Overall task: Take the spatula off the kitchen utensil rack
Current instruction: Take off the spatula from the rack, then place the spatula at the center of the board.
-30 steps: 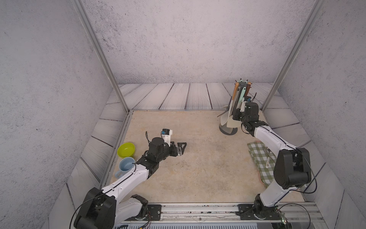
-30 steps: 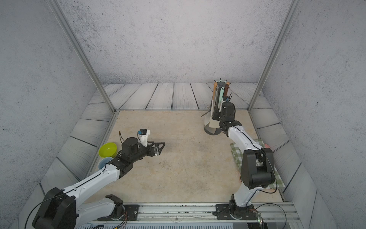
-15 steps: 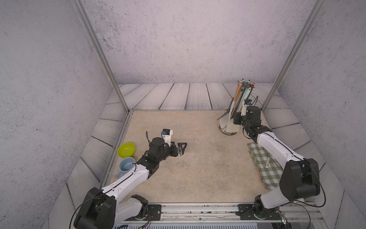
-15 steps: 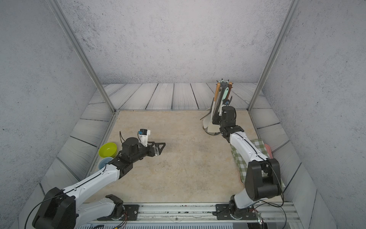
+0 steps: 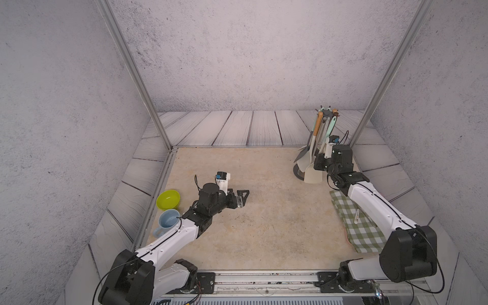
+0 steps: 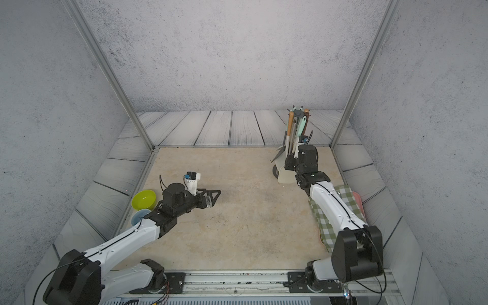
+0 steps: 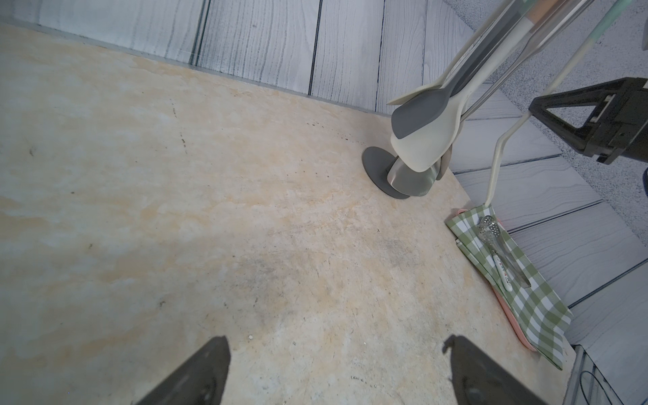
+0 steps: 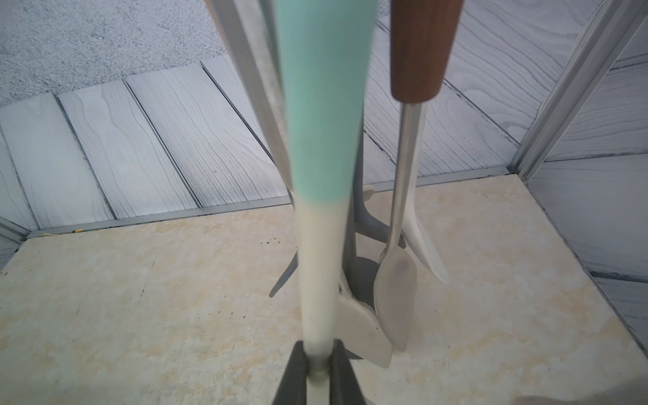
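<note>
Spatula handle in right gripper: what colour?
Mint green, cream toward the blade: spatula handle, best in right wrist view.

Mint-handled cream spatula (image 8: pixel 324 140) is off dark rack (image 7: pixel 377 168).

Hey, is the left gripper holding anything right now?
No, the left gripper is wide open over the beige tabletop with nothing between its jaws.

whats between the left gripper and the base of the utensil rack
Nothing stands there: only bare beige tabletop runs from the open left gripper to the kitchen utensil rack. The left wrist view shows it best.
</note>
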Available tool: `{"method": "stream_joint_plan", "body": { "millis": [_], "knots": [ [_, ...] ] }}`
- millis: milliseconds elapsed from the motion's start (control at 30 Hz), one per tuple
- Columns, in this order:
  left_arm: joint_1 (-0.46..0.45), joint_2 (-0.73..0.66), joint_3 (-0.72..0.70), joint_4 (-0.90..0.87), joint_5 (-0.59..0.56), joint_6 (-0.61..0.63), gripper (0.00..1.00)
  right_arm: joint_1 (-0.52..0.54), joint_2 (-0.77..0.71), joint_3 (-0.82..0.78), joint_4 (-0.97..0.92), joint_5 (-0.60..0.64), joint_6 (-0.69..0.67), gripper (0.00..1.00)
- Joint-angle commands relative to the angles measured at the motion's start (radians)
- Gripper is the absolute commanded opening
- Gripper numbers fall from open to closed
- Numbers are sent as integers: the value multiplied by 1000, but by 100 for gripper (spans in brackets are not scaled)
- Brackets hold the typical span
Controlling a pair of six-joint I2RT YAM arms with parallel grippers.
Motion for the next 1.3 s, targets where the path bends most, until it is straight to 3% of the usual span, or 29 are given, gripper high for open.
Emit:
{"method": "stream_joint_plan", "body": {
  "millis": [0, 167, 367, 900, 1267],
  "knots": [
    [-10, -18, 23, -2, -2, 16, 100, -5, -79, -12, 12, 48, 29, 0],
    [-12, -18, 23, 1, -1, 15, 99, -6, -113, -17, -45, 72, 54, 0],
    [-12, -25, 22, -5, -2, 16, 99, -5, -172, -35, -65, -4, 74, 0],
    [-16, -39, 23, -10, -4, 20, 100, -6, -278, -28, -122, -39, 144, 0],
    [-17, -104, 24, -51, -25, 30, 99, 21, -322, -111, -77, -211, 12, 0]
  ]
}}
